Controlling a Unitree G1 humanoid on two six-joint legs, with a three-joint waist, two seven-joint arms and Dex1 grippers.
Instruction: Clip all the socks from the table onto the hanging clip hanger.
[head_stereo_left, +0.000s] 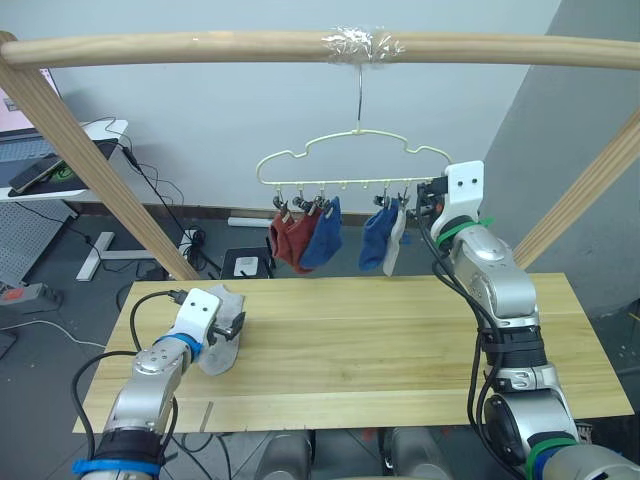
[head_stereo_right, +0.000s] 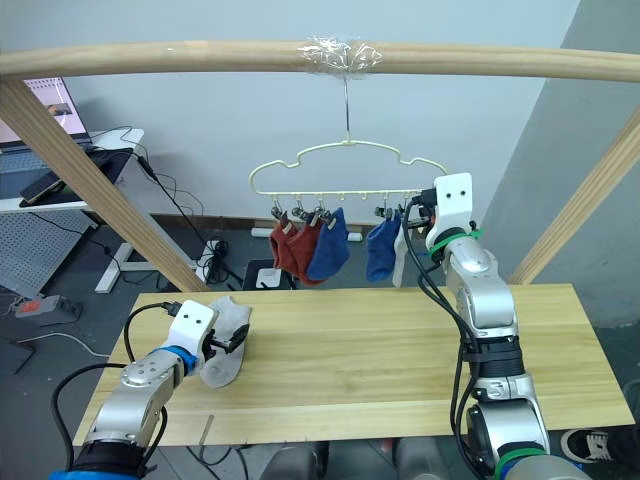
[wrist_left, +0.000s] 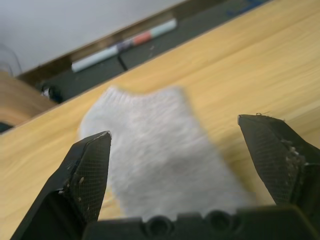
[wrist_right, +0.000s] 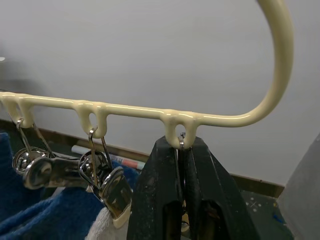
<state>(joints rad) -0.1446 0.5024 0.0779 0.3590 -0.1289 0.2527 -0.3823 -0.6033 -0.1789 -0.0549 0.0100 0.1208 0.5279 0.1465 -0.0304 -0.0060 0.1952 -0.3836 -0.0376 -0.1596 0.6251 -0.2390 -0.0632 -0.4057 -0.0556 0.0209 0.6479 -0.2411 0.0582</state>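
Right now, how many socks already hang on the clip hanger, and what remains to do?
Five socks hang from the clip hanger: two rust red socks, two blue socks and a light grey sock. The right gripper is shut on the end clip. The last grey sock lies on the table, between the open left gripper's fingers.

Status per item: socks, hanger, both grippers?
Grey sock: flat on the table, unclipped.
Red socks, blue socks, other grey sock: clipped on.
Hanger: hooked on the pole.
Left gripper: open over the grey sock.
Right gripper: shut on the end clip.
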